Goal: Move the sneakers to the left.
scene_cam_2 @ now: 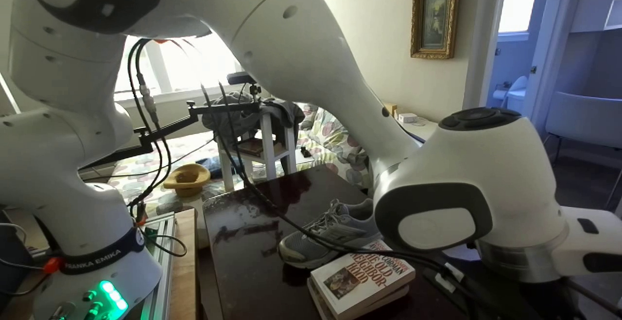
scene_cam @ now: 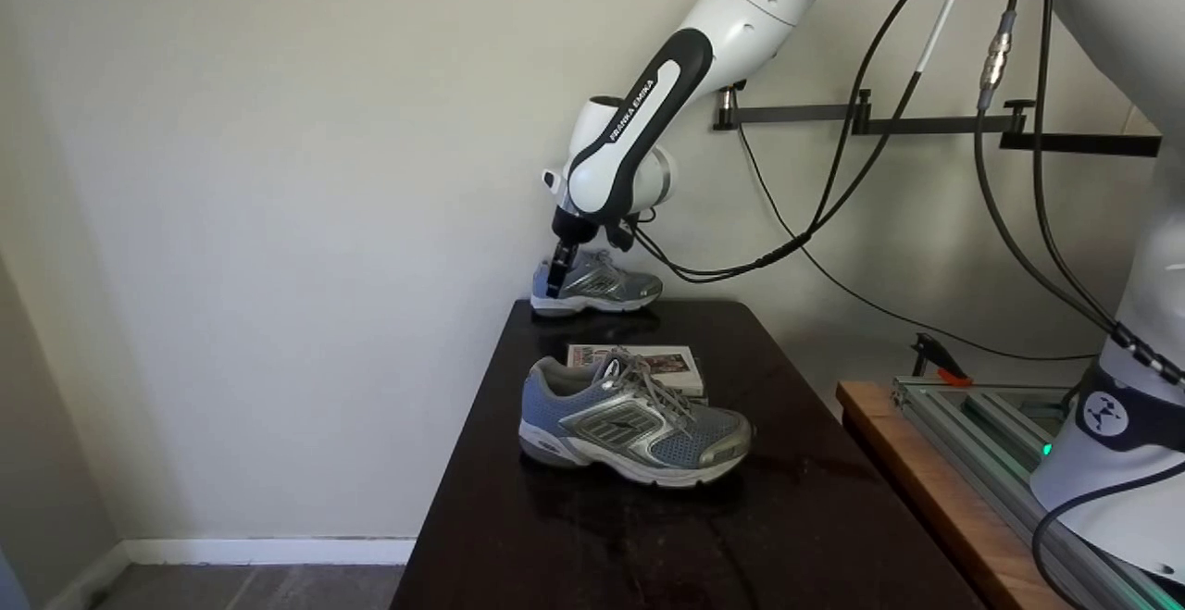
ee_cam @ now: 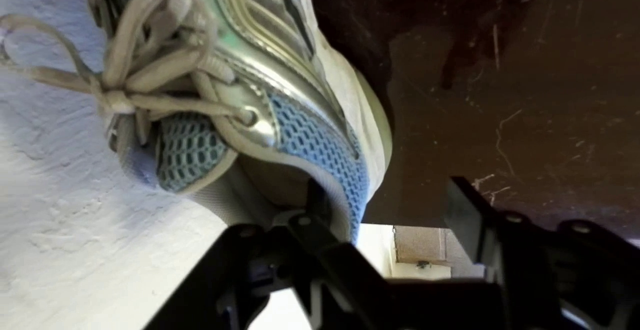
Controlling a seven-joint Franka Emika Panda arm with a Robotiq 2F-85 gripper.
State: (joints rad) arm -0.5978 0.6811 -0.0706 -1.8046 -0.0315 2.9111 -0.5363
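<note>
Surface: dark and glossy; in an exterior view I see its left edge drop away above the floor, its far end close to the wall.
Open room: a broad stretch on the camera's side of the near sneaker, plus a strip along the right edge, past both sneakers.
Near sneaker: upright, toe to the right, well apart from the far sneaker.
Paperbacks: stacked between the two, just beside the near sneaker; whether they touch it I cannot tell.
Far sneaker: upright at the wall end, toe also right, heel just beside the left edge.
Arm: slopes down from the upper right to the far end, cables looping off to the right of the wrist.
Hand: pointing down, slightly tilted, at the far sneaker's heel; I have its fingers parted, one inside the collar, one outside with a gap to the shoe, gripping nothing.
</note>
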